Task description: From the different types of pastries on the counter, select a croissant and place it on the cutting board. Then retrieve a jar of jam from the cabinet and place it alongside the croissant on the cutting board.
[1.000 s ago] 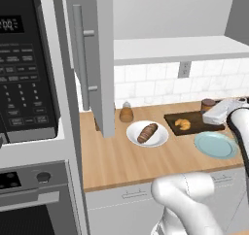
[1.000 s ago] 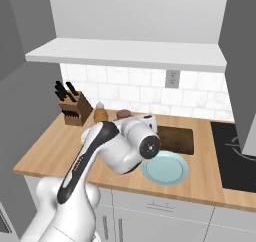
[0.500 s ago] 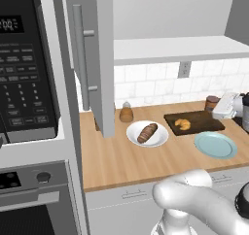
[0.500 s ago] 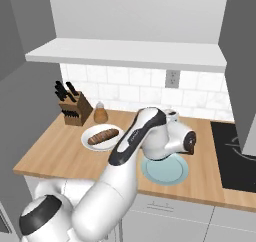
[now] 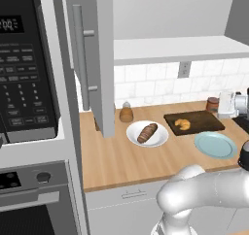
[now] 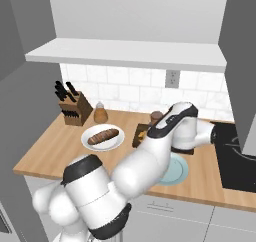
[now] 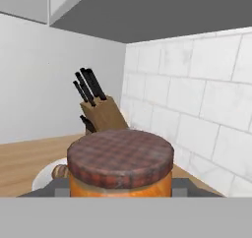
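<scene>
The golden croissant (image 5: 183, 124) lies on the dark cutting board (image 5: 200, 122). The orange jar of jam (image 7: 120, 183), with its brown plaid lid, stands upright between my finger tips (image 7: 59, 186), which press its sides. My gripper (image 7: 120, 189) is shut on it. From the left base, the jar (image 5: 212, 104) is at the board's far right corner, and my gripper (image 5: 219, 106) reaches it from the right. My arm hides most of the board (image 6: 137, 136) from the right base; the jar (image 6: 156, 117) shows behind it. The cabinet door (image 5: 92, 59) stands open.
The brown roll (image 5: 147, 133) lies on a white plate (image 5: 160, 139), left of the board. A teal plate (image 5: 215, 144) sits in front of the board. A tan shaker (image 5: 126, 113) and a knife block (image 6: 72, 108) stand by the wall. Microwave (image 5: 26, 69) at left, stovetop (image 6: 235, 151) at right.
My elbow and forearm have swung to the right, off the board in the left base view. The hand and the jar have moved to the right, to the board's far edge.
</scene>
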